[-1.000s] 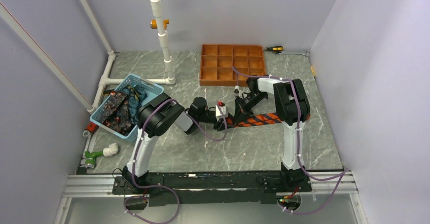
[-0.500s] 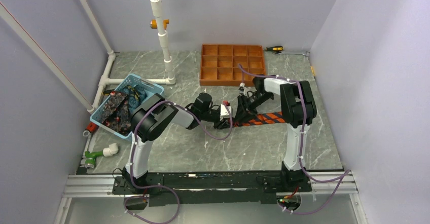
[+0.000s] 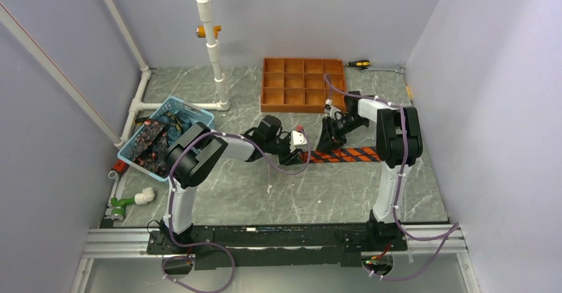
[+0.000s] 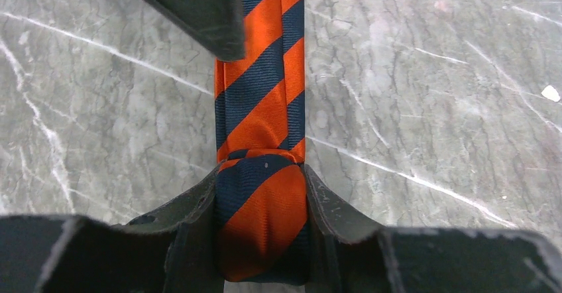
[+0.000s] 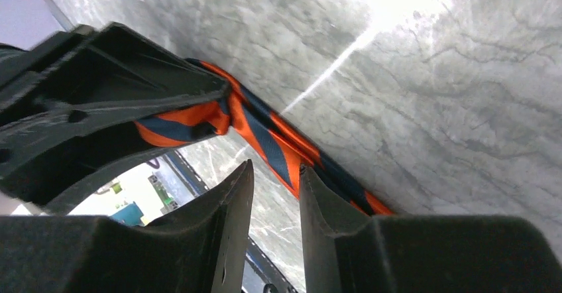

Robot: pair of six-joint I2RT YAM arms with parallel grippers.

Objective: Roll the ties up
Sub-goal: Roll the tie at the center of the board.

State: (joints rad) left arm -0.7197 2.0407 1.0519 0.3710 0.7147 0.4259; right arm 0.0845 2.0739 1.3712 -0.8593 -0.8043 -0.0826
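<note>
The striped tie (image 3: pixel 348 154), in diagonal orange and dark bands, lies flat on the marble table, running left to right. Its left end is wound into a small roll (image 4: pixel 262 220). My left gripper (image 3: pixel 299 152) (image 4: pixel 261 170) is shut on that roll, one finger on each side. The flat tie (image 4: pixel 260 87) runs away from the jaws. My right gripper (image 3: pixel 327 142) (image 5: pixel 275 167) hovers just over the tie (image 5: pixel 281 150) right of the roll, its jaws a narrow gap apart with nothing between them. More dark patterned ties (image 3: pixel 154 144) lie in the blue basket.
The blue basket (image 3: pixel 199 113) stands at the left. An orange-brown gridded tray (image 3: pixel 303 84) sits at the back, with a screwdriver (image 3: pixel 358 63) to its right. White pipes (image 3: pixel 213 48) rise at the back left, and a green and white fitting (image 3: pixel 129 202) lies near the front left.
The right gripper has moved to the right along the tie. The roll in the left gripper has stayed about where it was.
</note>
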